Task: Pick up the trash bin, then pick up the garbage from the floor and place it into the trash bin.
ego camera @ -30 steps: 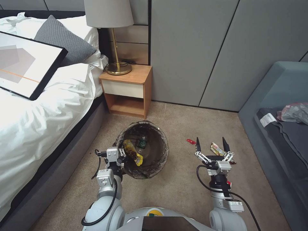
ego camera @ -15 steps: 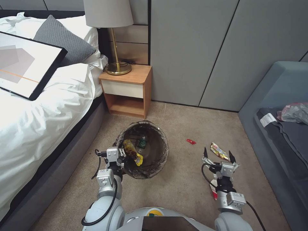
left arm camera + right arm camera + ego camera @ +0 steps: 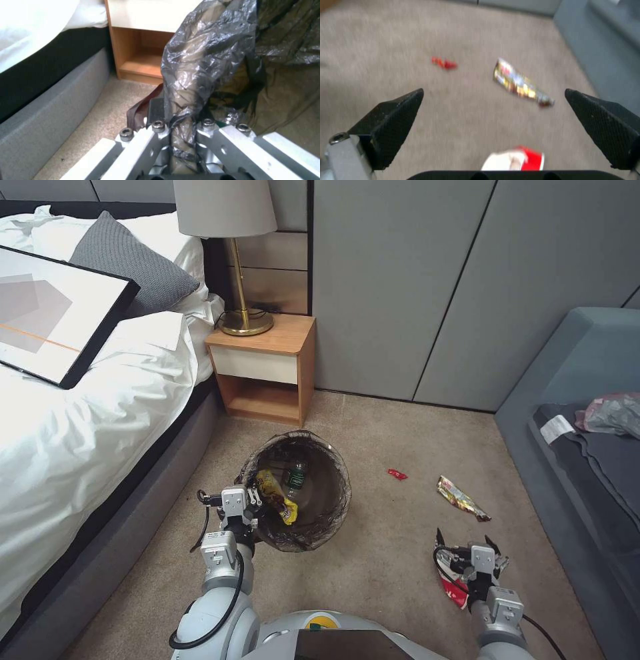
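Trash bin (image 3: 303, 493), a small round bucket lined with a crinkled dark plastic bag (image 3: 200, 62) folded over its rim, sits on the beige carpet (image 3: 373, 567) with the left gripper (image 3: 248, 499) clamped on its near edge; the wrist camera shows the bag bunched tight between the metal fingers (image 3: 160, 140). Inside the bin, just beyond that gripper, lie a yellow snack wrapper (image 3: 277, 495) and a small green-labelled bottle (image 3: 295, 477). Off to the other side, the right gripper (image 3: 469, 549) hangs low over the floor with its black jaws spread wide, directly above a red-and-white wrapper (image 3: 453, 588). Farther ahead of it lies a multicoloured wrapper (image 3: 462, 498), and beyond that, toward the bin, a tiny red scrap (image 3: 398, 474).
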Available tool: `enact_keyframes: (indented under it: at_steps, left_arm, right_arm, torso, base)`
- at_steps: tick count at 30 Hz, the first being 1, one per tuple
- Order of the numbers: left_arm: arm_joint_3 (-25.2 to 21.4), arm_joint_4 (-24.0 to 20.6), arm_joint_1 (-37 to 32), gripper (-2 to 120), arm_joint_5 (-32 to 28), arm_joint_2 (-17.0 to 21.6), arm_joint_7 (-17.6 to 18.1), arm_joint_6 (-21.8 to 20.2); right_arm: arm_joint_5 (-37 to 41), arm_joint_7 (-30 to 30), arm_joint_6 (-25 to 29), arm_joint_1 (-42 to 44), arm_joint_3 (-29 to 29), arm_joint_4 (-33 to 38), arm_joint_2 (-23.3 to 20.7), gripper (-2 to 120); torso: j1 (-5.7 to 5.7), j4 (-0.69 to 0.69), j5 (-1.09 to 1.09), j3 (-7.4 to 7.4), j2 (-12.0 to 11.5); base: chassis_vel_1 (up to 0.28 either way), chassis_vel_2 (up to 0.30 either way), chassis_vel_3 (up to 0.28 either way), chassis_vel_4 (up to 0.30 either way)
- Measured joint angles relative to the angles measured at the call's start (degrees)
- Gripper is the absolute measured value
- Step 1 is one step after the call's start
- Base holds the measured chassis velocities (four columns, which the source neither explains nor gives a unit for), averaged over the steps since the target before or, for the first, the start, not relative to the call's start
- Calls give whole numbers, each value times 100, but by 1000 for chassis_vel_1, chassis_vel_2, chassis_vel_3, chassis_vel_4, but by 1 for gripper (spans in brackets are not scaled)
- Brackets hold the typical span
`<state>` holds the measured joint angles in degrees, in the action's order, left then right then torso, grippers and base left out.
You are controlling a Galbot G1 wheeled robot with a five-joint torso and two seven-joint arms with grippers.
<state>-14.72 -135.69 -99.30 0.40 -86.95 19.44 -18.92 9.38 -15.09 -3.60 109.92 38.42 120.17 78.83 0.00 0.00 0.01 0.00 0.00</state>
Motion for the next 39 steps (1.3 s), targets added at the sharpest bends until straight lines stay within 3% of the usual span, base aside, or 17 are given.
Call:
enact_keyframes:
  at_steps: [15,33,39]
  left_arm:
    - [0,0,0,3,0,0,0,0]
    - [0,0,0,3,0,0,0,0]
    - [0,0,0,3,0,0,0,0]
  right_arm:
    - [1205,336,-491,-511,51,-1492,-288,100]
    - [1616,737,-524,-1362,261,-2633,-456,100]
    - [1689,736,-617,-1580,276,-3025,-450,86]
  torso:
    - [0,0,-1,0,0]
    - [0,1,-1,0,0]
    - [0,1,0,0,0]
  base:
    - [0,0,0,0]
    - [0,0,0,0]
    - [0,0,0,0]
